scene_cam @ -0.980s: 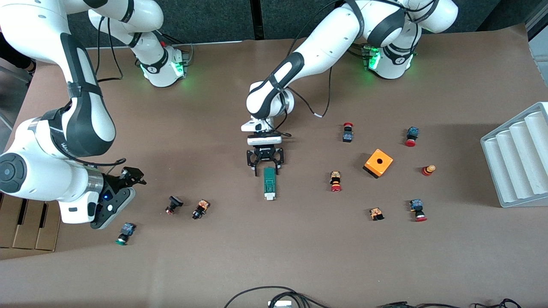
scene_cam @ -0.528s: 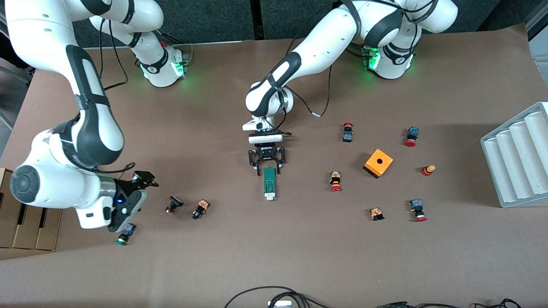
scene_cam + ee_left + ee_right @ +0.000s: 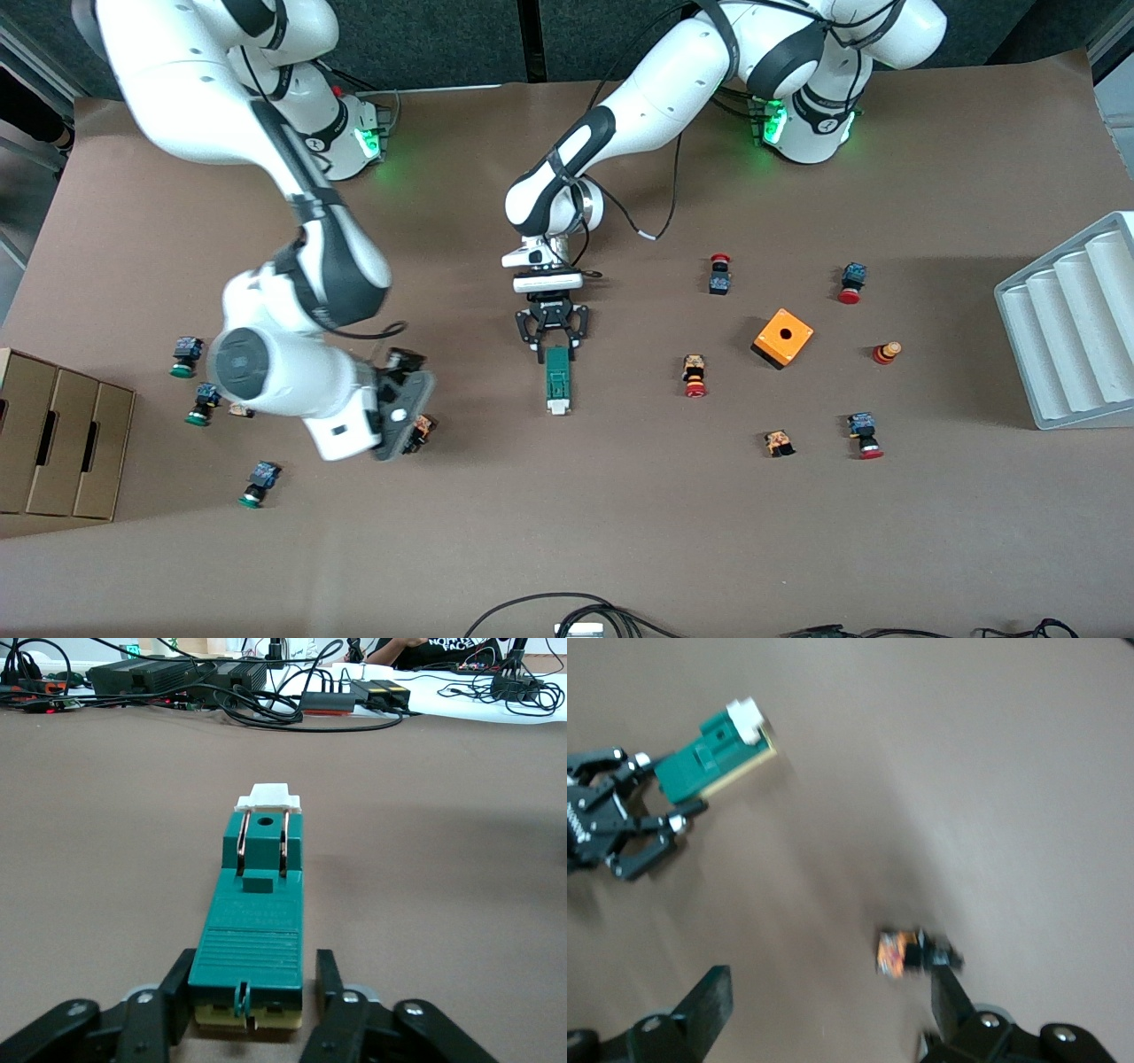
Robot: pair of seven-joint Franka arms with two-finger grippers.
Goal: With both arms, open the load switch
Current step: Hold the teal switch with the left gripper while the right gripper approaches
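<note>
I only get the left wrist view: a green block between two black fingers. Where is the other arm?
Observer: The right gripper hangs open over a small orange-and-black push button, toward the right arm's end of the table from the load switch.
Operator: What lies toward the left arm's end?
Observer: An orange cube with a round hole in its top face.
Operator: Anything bigger than that?
Observer: A grey ribbed tray sits at the left arm's end of the table.
</note>
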